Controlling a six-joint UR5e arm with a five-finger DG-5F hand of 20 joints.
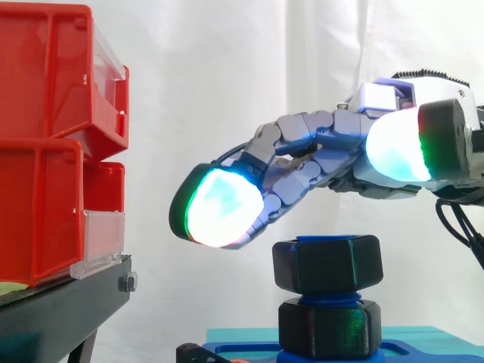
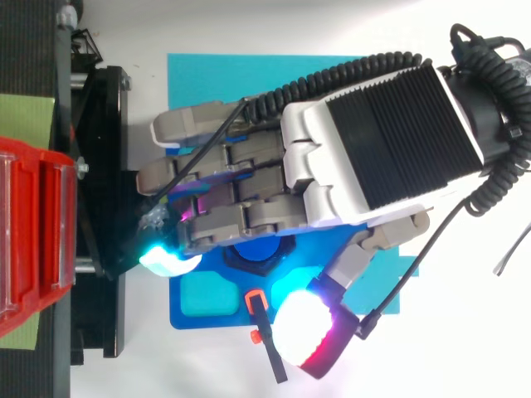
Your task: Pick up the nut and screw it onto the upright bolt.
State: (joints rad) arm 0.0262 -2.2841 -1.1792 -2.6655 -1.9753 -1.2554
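The hand (image 1: 333, 151) reaches in from the right of the side view. Its fingers stretch left and slightly down, spread apart from the thumb, and hold nothing. One fingertip (image 1: 219, 208) glows white and cyan at mid-frame, and the thumb pad (image 1: 397, 147) glows white, cyan and green at the right. The black nut (image 1: 327, 263) sits low in the frame, right of centre, threaded on the upright blue bolt (image 1: 325, 297). It lies just under the fingers with a small gap showing between them. A strip of blue thread separates the nut from a second black hex piece (image 1: 329, 327) below it. That piece stands on a blue plate (image 1: 249, 349), which lies on a teal mat (image 1: 423, 333). In the top view the back of the hand (image 2: 373, 141) covers the middle of the frame, and the blue bolt top (image 2: 259, 249) peeks out below the fingers. A small black and orange lever (image 2: 264, 332) lies at the plate's lower edge. Red bins (image 1: 45, 151) fill the left side on a black stand (image 1: 60, 310).
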